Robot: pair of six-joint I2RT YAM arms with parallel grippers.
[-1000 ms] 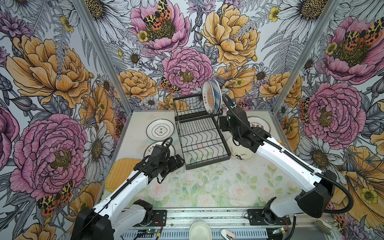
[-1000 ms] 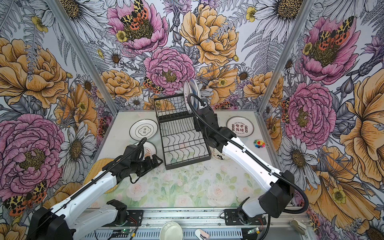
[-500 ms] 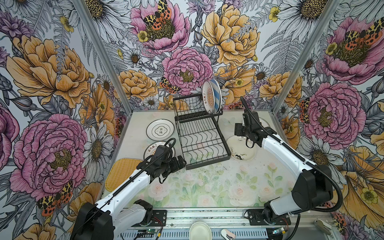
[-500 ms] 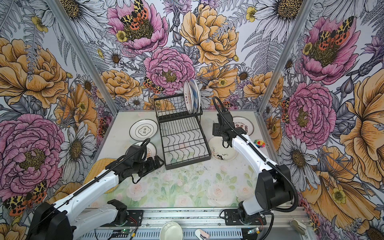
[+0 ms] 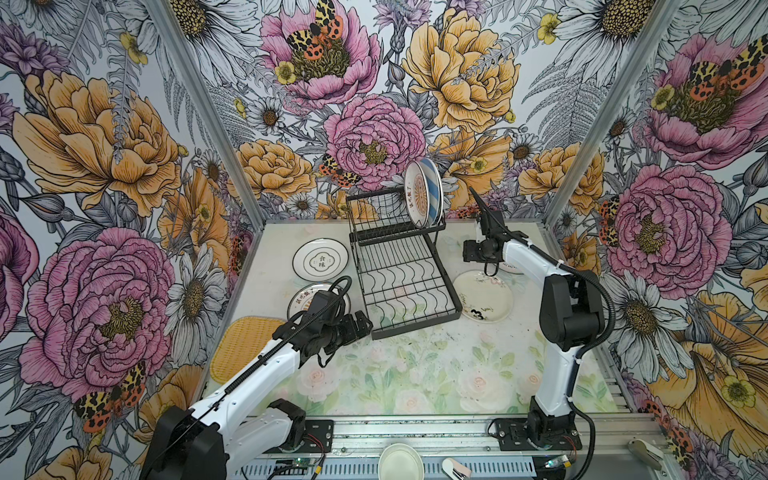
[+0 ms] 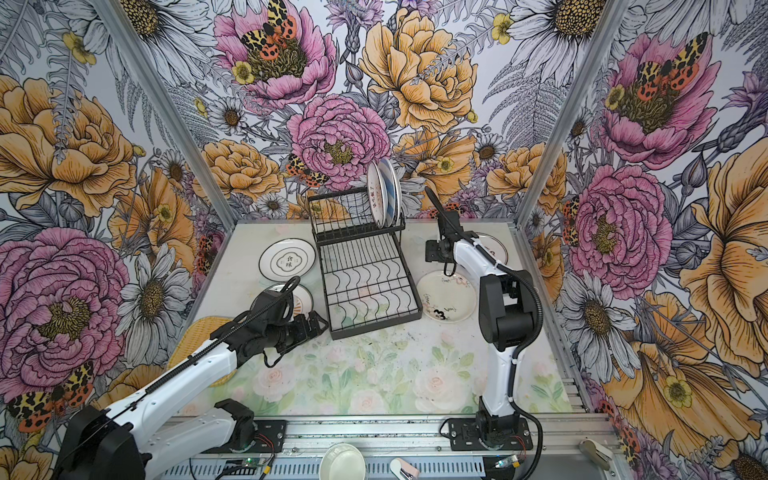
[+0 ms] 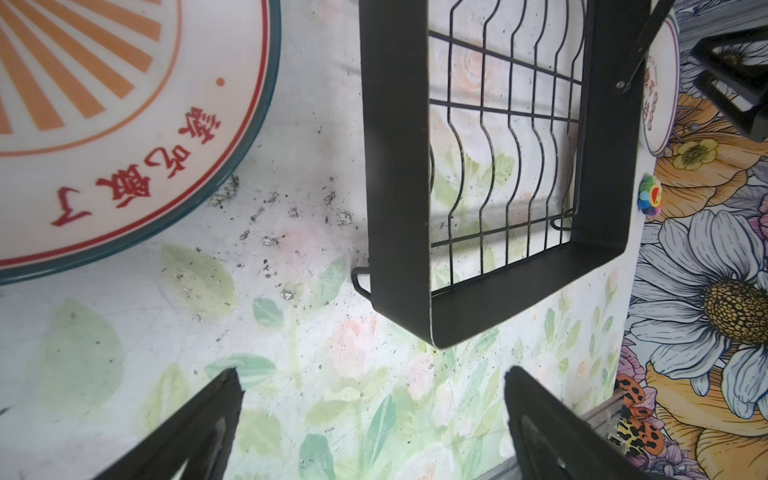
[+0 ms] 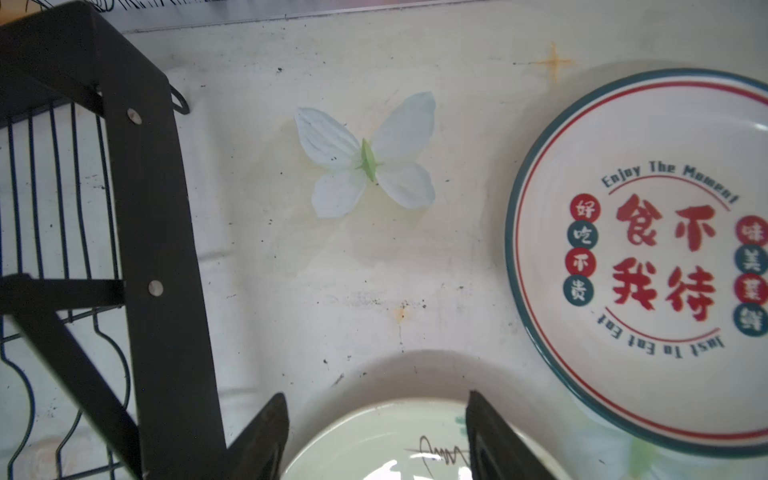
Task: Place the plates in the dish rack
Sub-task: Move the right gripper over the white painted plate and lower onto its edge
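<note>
The black dish rack [image 5: 399, 270] stands mid-table. Its upper tier holds an orange-sunburst plate [image 5: 417, 195] and a blue-white striped plate [image 5: 434, 189] on edge. Flat on the table lie a white plate with characters [image 5: 320, 259], a second sunburst plate [image 7: 124, 104] partly under my left arm, a yellow woven tray [image 5: 241, 349], a doodle plate [image 5: 482, 295] and a teal-rimmed plate [image 8: 648, 257]. My left gripper [image 7: 372, 374] is open and empty near the rack's front corner. Above the doodle plate's far edge, my right gripper [image 8: 377, 395] is open and holds nothing.
A white flower [image 8: 365, 158] is printed on the table between the rack and the teal-rimmed plate. A small colourful toy [image 7: 650, 195] sits by the right wall. A pale bowl [image 5: 401, 461] rests on the front rail. Flowered walls close three sides.
My right arm has pulled back from the rack's upper tier to the right, over the doodle plate. My left gripper has drifted slightly toward the rack's front corner.
</note>
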